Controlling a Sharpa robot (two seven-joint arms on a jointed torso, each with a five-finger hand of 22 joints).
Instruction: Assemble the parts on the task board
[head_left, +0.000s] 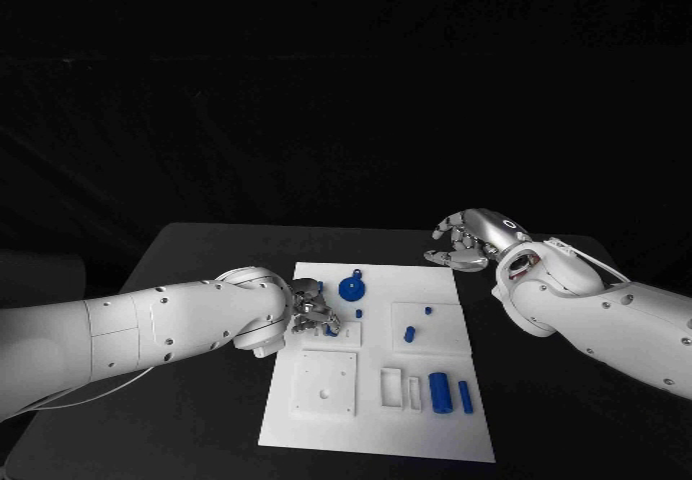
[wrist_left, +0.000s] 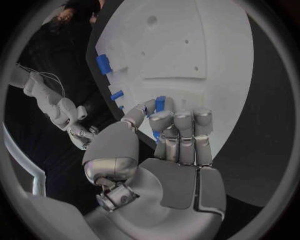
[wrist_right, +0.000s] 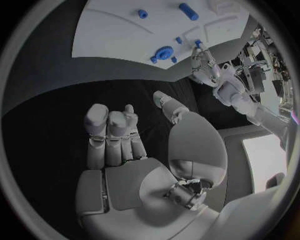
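The white task board (head_left: 433, 440) lies in the middle of the black table. My left hand (head_left: 310, 310) hovers over the board's upper left part and pinches a small blue part (wrist_left: 160, 104) between thumb and curled fingers. A round blue disc part (head_left: 352, 290) lies just beyond that hand, with a small blue peg (head_left: 359, 313) beside it. My right hand (head_left: 469, 240) hangs past the board's far right corner, over bare table, its fingers (wrist_right: 112, 132) curled in with nothing in them.
Two short blue pegs (head_left: 408, 335) lie on a raised square right of centre. A thick blue cylinder (head_left: 438, 392) and a thin one (head_left: 464, 396) lie at the board's near right, beside white slots (head_left: 392, 386). A recessed white plate (head_left: 326, 382) sits near left.
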